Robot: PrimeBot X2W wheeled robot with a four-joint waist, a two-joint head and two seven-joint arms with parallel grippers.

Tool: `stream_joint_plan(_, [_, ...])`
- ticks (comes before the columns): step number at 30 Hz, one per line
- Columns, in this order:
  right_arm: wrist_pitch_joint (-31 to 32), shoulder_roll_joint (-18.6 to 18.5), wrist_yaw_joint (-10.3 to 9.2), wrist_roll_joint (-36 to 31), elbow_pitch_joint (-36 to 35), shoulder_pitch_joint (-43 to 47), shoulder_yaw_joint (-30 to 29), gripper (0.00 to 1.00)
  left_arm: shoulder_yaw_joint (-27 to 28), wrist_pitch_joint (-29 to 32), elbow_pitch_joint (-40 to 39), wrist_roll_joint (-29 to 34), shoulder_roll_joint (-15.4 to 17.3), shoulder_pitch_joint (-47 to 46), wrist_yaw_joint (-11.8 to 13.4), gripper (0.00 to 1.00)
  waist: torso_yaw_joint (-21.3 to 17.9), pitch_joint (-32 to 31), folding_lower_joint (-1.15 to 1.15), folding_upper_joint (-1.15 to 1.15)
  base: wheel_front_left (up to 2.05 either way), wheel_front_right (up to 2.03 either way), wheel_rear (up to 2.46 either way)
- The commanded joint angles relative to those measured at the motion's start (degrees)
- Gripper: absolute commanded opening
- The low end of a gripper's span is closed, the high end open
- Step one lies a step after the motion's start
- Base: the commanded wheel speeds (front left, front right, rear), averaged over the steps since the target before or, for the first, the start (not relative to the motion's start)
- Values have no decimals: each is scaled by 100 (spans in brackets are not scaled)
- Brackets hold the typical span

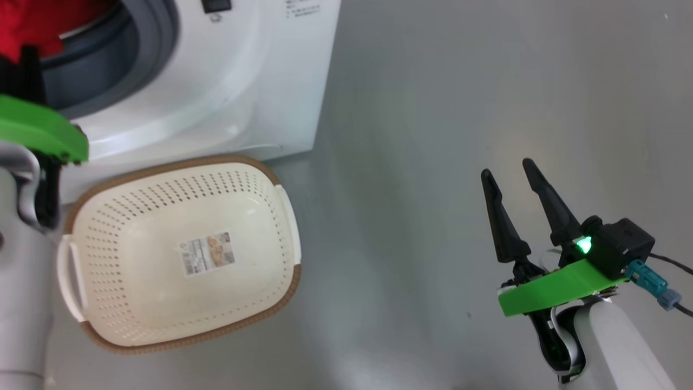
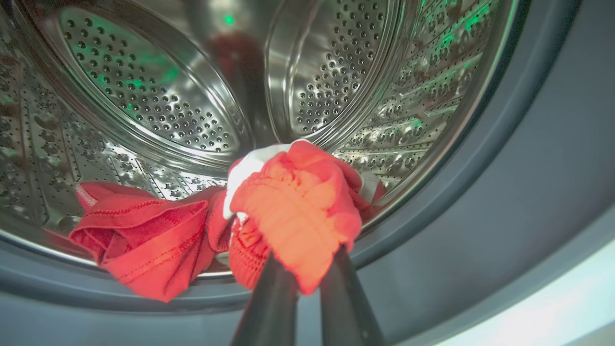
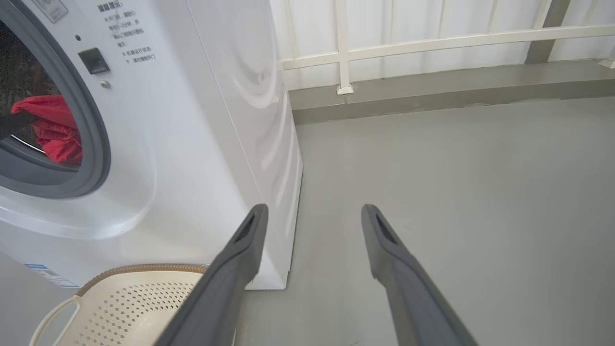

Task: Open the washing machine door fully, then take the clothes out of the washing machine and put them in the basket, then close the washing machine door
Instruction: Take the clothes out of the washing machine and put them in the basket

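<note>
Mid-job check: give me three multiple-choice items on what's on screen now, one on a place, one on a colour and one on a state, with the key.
1. Where does the basket stand?
A) on the floor before the washing machine
B) on top of the machine
C) on a shelf

2. What colour are the clothes mostly?
A) blue
B) red
C) green

3. What is the left end effector doing?
A) open over the basket
B) shut on nothing
C) shut on the clothes at the mouth of the drum

Key:
1 A, the head view shows it on the grey floor by the machine's front.
2 B, bright red with a white part.
3 C, it pinches the red bundle in the left wrist view.
</note>
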Motion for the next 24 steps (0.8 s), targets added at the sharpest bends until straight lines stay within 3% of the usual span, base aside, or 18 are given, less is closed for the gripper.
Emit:
stream_joint_plan(1, [-37, -7, 28, -61, -106, 121, 85, 100, 216, -68, -288, 64, 199, 172, 16, 0, 200, -270, 0, 0, 0, 0, 0])
stream_joint_plan(14, [-37, -7, 28, -199, -53, 418, -135, 100, 1085, -68, -2093, 561, -370, 1420, -102, 0, 516, -715, 0, 0, 0, 0, 0])
stream_joint_plan(24, [-37, -7, 28, -221, -63, 501, -178, 100, 1325, -69, -3317, 749, -692, 1956, -142, 0, 657, -810, 0, 0, 0, 0, 0])
